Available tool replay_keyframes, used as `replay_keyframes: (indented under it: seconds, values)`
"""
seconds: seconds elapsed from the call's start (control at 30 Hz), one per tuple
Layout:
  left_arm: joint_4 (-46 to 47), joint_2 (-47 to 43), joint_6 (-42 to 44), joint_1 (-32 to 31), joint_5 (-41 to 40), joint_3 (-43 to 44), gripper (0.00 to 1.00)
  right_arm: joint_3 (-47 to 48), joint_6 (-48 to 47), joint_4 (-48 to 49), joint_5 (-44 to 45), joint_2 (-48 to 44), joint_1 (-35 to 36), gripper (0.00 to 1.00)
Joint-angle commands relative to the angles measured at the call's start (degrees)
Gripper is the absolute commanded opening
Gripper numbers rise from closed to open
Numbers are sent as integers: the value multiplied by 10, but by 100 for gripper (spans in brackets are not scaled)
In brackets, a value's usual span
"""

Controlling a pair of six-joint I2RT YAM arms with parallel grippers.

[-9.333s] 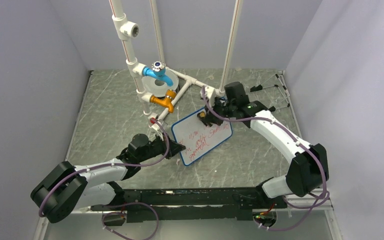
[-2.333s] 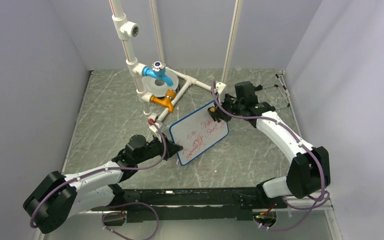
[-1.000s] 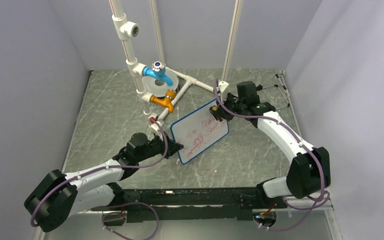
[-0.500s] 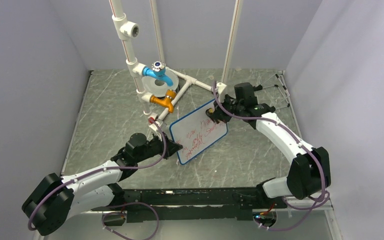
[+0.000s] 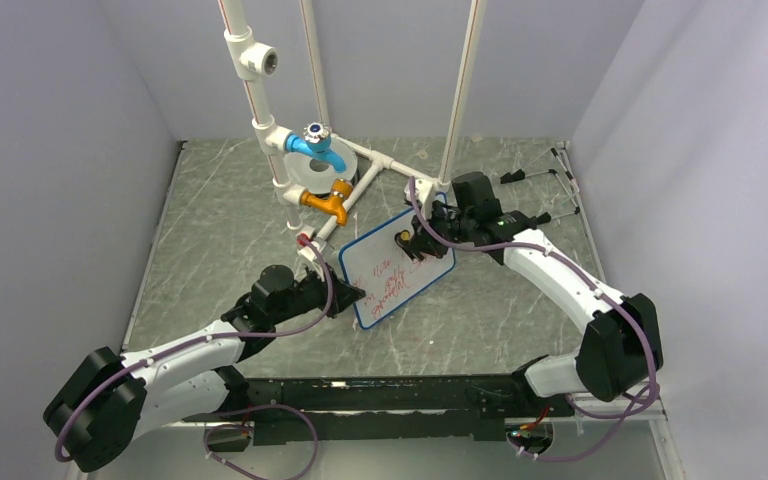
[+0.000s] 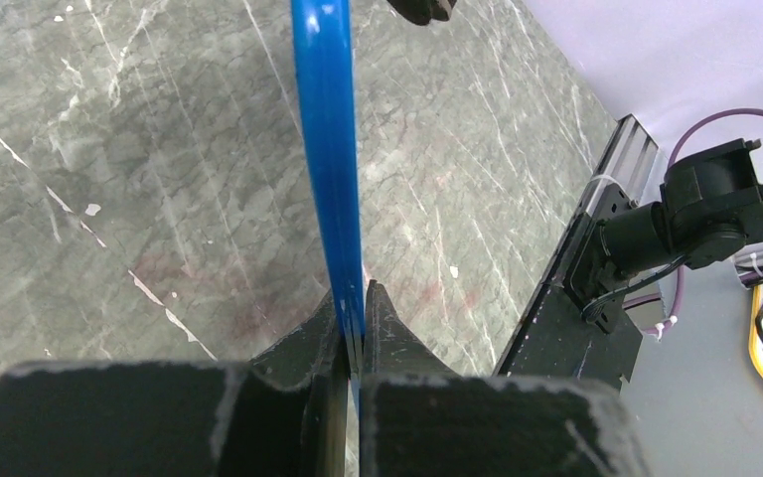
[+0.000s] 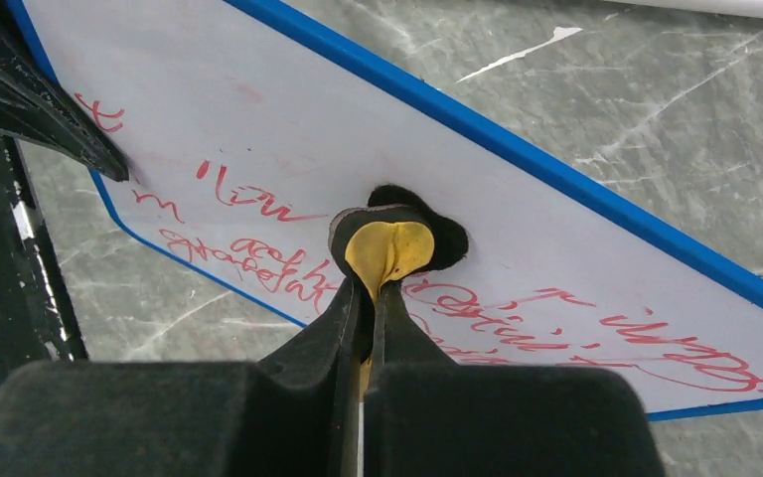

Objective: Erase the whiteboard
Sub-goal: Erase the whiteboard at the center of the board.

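My left fingers pinch the left edge of the whiteboard over the middle of the tabletop, while my right fingers grip a yellow eraser pad pressed on its face, with red writing running along the long axis on either side.

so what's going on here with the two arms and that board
The left gripper is clamped on the blue rim of the whiteboard, holding it by one edge. The right gripper pinches a small yellow-and-black eraser and presses it against the board's face. Red handwriting covers much of the face on the near side of the eraser, while the part beyond it is blank, so the erasing is not finished.
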Motion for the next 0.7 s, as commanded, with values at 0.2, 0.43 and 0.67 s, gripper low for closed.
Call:
replay_keyframes:
  seconds: [0.2,0.43,0.67]
  values:
    - [0,-14,22,-7,38,35,0,0,58,70,155,-11,-48,0]
    - [-28,-10,39,-8,35,62,0,3,0,24,20,-15,-30,0]
    - [-56,-8,59,-7,34,80,0,5,-37,-2,-52,-29,18,0]
